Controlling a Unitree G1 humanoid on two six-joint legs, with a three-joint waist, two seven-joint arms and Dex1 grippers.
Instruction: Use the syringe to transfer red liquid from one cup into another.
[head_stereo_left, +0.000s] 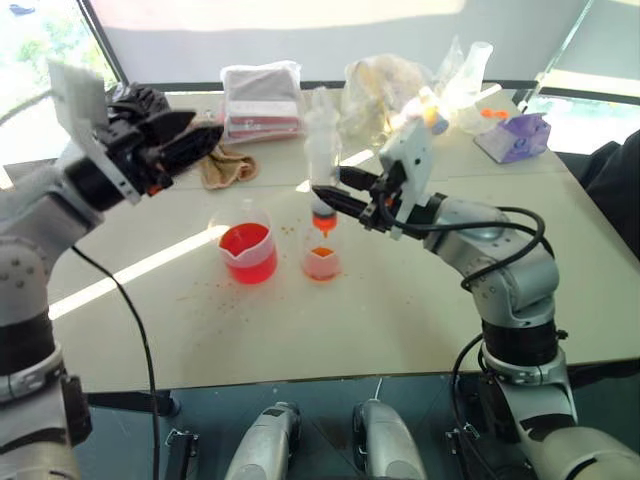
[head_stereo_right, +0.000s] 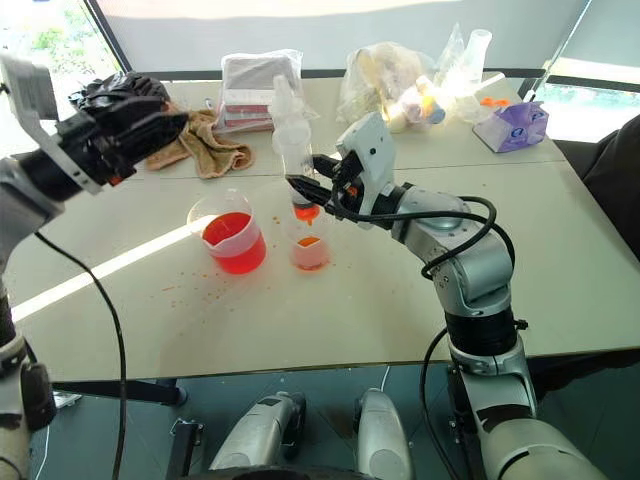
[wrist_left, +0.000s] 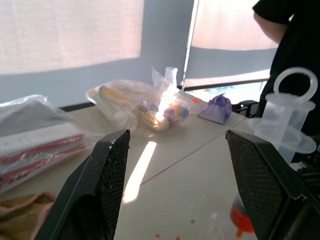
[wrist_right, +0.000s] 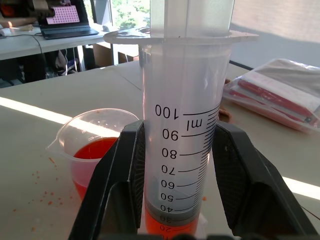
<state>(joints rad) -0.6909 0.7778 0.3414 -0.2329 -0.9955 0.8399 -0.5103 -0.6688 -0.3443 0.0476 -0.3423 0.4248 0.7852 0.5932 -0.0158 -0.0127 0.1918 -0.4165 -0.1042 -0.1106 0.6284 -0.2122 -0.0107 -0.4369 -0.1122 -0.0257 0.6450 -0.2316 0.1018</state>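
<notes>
My right gripper (head_stereo_left: 328, 182) is shut on the barrel of the syringe (head_stereo_left: 322, 152) and holds it upright. The syringe's orange tip hangs just above the smaller clear cup (head_stereo_left: 322, 262), which is tinted orange-red at its base. The right wrist view shows the syringe (wrist_right: 182, 130) between the fingers (wrist_right: 125, 170), with red liquid low in the barrel. The wider spouted beaker (head_stereo_left: 247, 255) holds red liquid (head_stereo_left: 246, 243) and stands left of the small cup. My left gripper (head_stereo_left: 210, 140) is open, raised up and to the left of the beaker, with nothing between its fingers (wrist_left: 107, 165).
A crumpled tan towel (head_stereo_left: 228, 165), a wrapped stack of flat packs (head_stereo_left: 262, 100), plastic bags (head_stereo_left: 385, 90) and a purple tissue box (head_stereo_left: 515, 138) lie along the table's far side. Red droplets speckle the table (head_stereo_left: 400, 300). A person's dark sleeve (head_stereo_left: 615, 180) is at the right edge.
</notes>
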